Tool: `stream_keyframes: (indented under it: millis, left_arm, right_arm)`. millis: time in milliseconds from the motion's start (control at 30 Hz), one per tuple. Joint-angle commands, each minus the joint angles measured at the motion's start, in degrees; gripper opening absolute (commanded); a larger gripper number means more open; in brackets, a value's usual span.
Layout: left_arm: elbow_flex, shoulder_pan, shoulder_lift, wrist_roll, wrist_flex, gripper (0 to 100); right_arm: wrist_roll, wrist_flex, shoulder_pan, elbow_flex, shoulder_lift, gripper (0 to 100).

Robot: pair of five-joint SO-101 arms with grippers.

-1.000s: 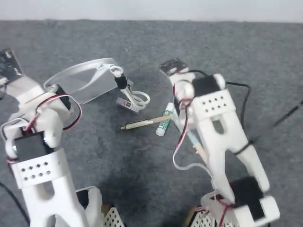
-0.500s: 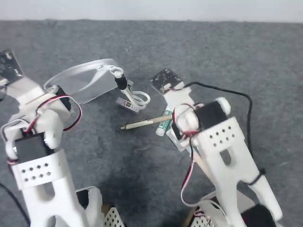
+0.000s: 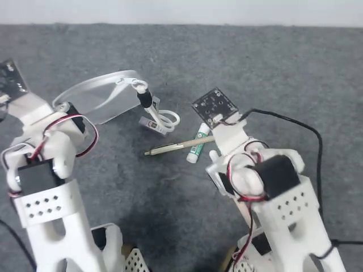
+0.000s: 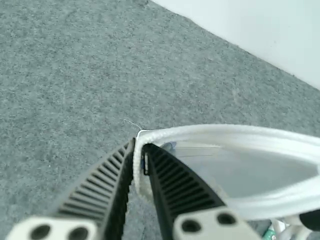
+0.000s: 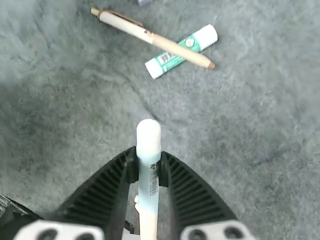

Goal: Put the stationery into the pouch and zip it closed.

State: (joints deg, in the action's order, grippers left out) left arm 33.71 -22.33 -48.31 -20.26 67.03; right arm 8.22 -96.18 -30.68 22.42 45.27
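Observation:
A clear pouch point(image 3: 99, 93) with a white zip rim lies open at the back left. My left gripper point(image 4: 139, 146) is shut on the pouch's rim point(image 4: 200, 134) at its near end. My right gripper point(image 5: 148, 156) is shut on a white marker point(image 5: 148, 145), held above the grey mat in front of the other items. A beige pen point(image 3: 174, 147) point(image 5: 150, 36) lies across a white and green glue stick point(image 3: 197, 144) point(image 5: 181, 46) at the table's middle. A white cable point(image 3: 161, 120) and a black-capped item point(image 3: 144, 96) lie at the pouch's mouth.
Grey felt point(image 3: 266, 68) covers the whole table and runs to a pale wall at the back. The left arm point(image 3: 42, 170) stands at the front left and the right arm point(image 3: 272, 192) at the front right, with its black lead point(image 3: 309, 133) looping right.
The right arm has drawn back toward the table's front with the white marker in its gripper. The left arm and the pouch have not moved.

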Motion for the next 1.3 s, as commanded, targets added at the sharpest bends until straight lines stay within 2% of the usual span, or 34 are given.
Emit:
stream_keyframes:
  millis: [0,200,333,533,700,1000,1267]
  left_arm:
    - [0.2,-0.3,0.9,0.4,-1.6,1]
    - [0.2,-0.3,0.9,0.4,-1.6,1]
    - [0.2,-0.3,0.9,0.4,-1.6,1]
    - [0.3,-0.2,0.9,0.4,-1.6,1]
    - [0.3,-0.2,0.9,0.4,-1.6,1]
    - [0.3,-0.2,0.9,0.3,-1.6,1]
    - [0.3,-0.1,0.9,0.4,-1.4,1]
  right_arm:
    - [-2.2,1.2,-0.3,-0.8,3.9,0.6]
    - [-17.5,8.7,-0.4,-0.5,10.7,0.6]
    - [-21.8,12.9,-1.1,-0.4,13.8,0.6]
    - [-25.5,17.8,-9.7,-0.4,15.0,0.6]
    - [-26.3,27.0,-14.5,-0.4,15.0,0.6]
    - [-26.2,46.9,-16.6,-0.4,14.7,0.6]
    - [-26.2,56.3,-17.6,6.5,15.1,0.6]
